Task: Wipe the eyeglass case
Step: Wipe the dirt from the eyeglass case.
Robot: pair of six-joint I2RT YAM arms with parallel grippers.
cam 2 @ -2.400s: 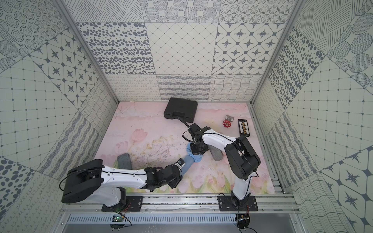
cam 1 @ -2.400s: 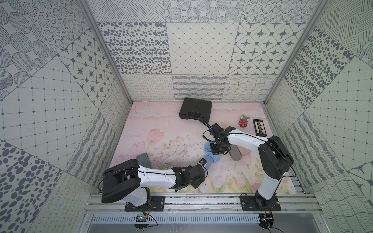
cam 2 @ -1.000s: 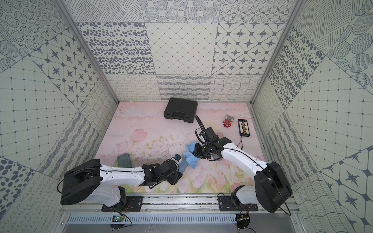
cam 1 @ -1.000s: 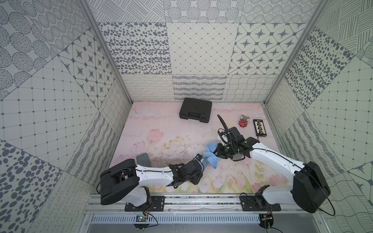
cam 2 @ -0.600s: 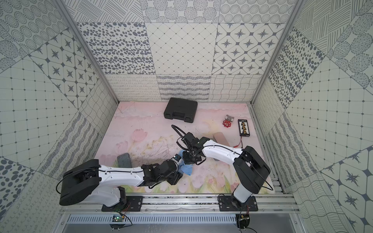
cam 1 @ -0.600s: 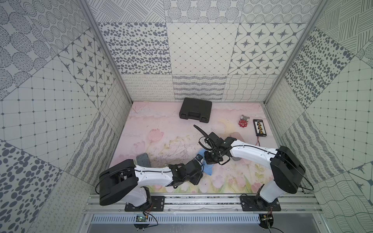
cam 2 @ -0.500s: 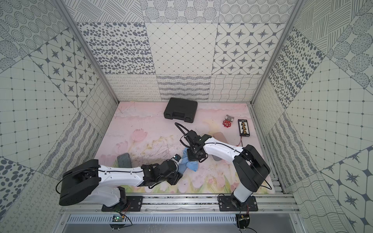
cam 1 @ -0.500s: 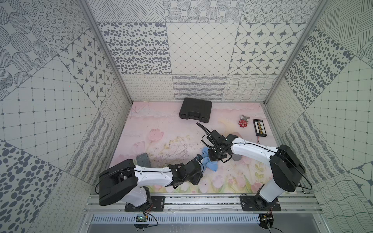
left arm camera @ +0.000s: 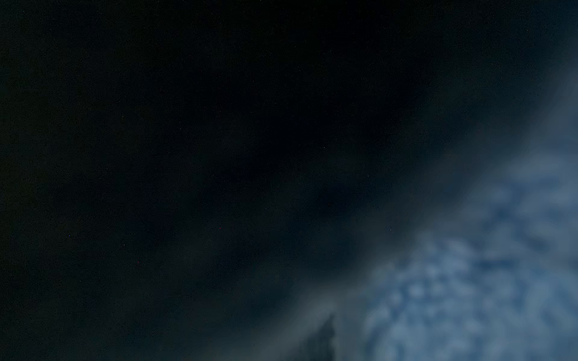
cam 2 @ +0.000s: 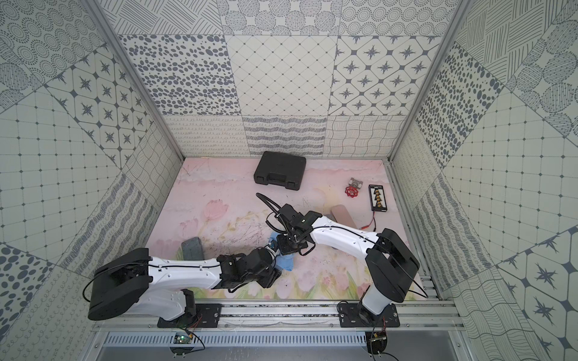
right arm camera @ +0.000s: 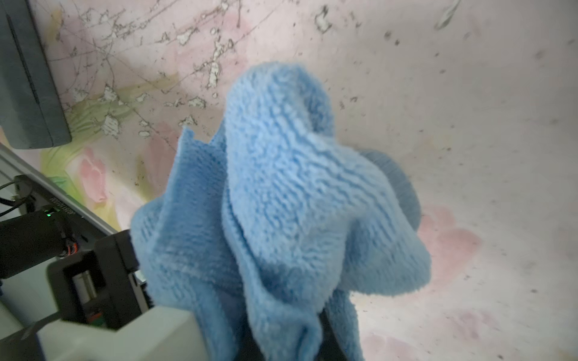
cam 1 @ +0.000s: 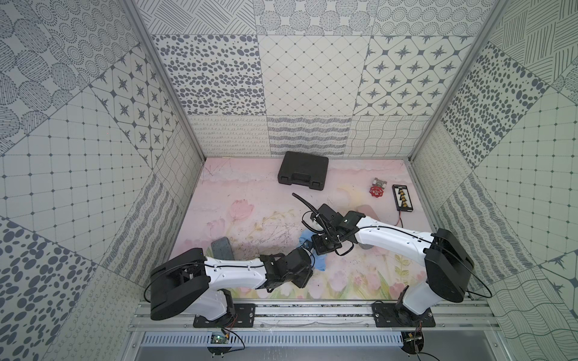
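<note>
On the pink counter (cam 1: 250, 200) I count 2 claws, 1 blue cloth (right arm camera: 281, 193), 1 black box (cam 1: 302, 170), 1 red wheel (cam 1: 375, 191), 1 black strip (cam 1: 403, 197) with yellow bits, 1 grey case (cam 1: 221, 250) and 1 tan case (cam 2: 341, 213) (partly behind the right arm). The right claw (cam 1: 315, 249) is pinched tight on the cloth. The eyeglass case (right arm camera: 398, 184) shows only as a round blue-grey end poking out behind the cloth, touching it, right by that claw. The left claw (cam 1: 307, 254) grips the eyeglass case.
</note>
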